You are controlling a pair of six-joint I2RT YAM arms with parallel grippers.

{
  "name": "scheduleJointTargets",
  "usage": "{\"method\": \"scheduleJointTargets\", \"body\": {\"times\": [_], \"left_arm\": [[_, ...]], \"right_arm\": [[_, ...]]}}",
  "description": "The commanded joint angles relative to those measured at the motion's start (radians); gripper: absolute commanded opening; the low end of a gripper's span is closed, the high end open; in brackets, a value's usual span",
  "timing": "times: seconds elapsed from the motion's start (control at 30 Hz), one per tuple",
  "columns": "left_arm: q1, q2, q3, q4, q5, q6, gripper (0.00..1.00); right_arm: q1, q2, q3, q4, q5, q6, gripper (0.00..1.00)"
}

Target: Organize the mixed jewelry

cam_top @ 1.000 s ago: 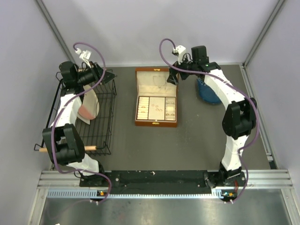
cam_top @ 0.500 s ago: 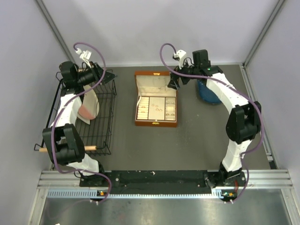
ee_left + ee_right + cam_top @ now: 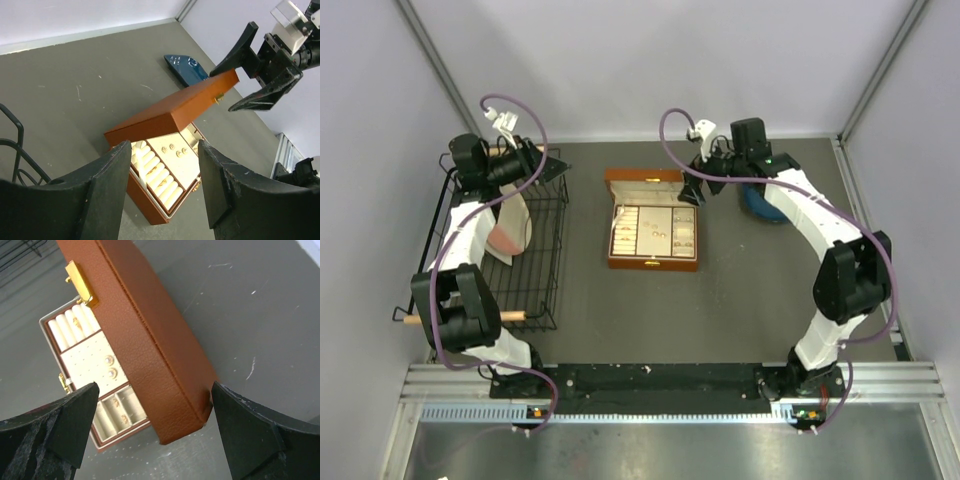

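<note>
The brown wooden box (image 3: 653,263) stands mid-table with its lid (image 3: 645,183) tilted about halfway down over the cream lining. Two tiny gold rings (image 3: 152,170) sit in the roll slots, and small studs (image 3: 172,147) sit on the pad. The chain necklace is not visible. My right gripper (image 3: 692,190) is open, with its jaws on either side of the lid's corner (image 3: 200,410); the left wrist view shows it (image 3: 248,75) at the lid's clasp edge. My left gripper (image 3: 552,163) is open and empty above the wire basket, well left of the box (image 3: 150,210).
A black wire basket (image 3: 535,250) at the left holds a cream and pink object (image 3: 508,225). A blue dish (image 3: 760,198) sits behind my right arm and also shows in the left wrist view (image 3: 186,67). A wooden handle (image 3: 410,320) sticks out at the basket's near left.
My right gripper has moved toward the box's front. The lid has swung from upright to about half closed. The left arm has not moved.
</note>
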Motion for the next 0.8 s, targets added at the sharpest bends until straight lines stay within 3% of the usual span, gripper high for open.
{"method": "scheduleJointTargets", "body": {"times": [0.0, 0.37, 0.5, 0.77], "left_arm": [[-0.002, -0.053, -0.019, -0.001, 0.026, 0.03, 0.61], [-0.003, -0.063, -0.049, -0.042, 0.029, 0.068, 0.61], [-0.005, -0.06, -0.049, -0.041, 0.028, 0.062, 0.61], [-0.014, -0.066, -0.062, -0.041, -0.006, 0.068, 0.61]], "right_arm": [[0.043, -0.104, -0.074, 0.012, 0.003, -0.023, 0.95], [0.1, -0.283, -0.238, 0.021, 0.056, -0.025, 0.95], [0.142, -0.276, -0.263, 0.06, 0.124, -0.008, 0.95], [0.339, -0.133, -0.309, 0.257, 0.498, -0.04, 0.94]]}}
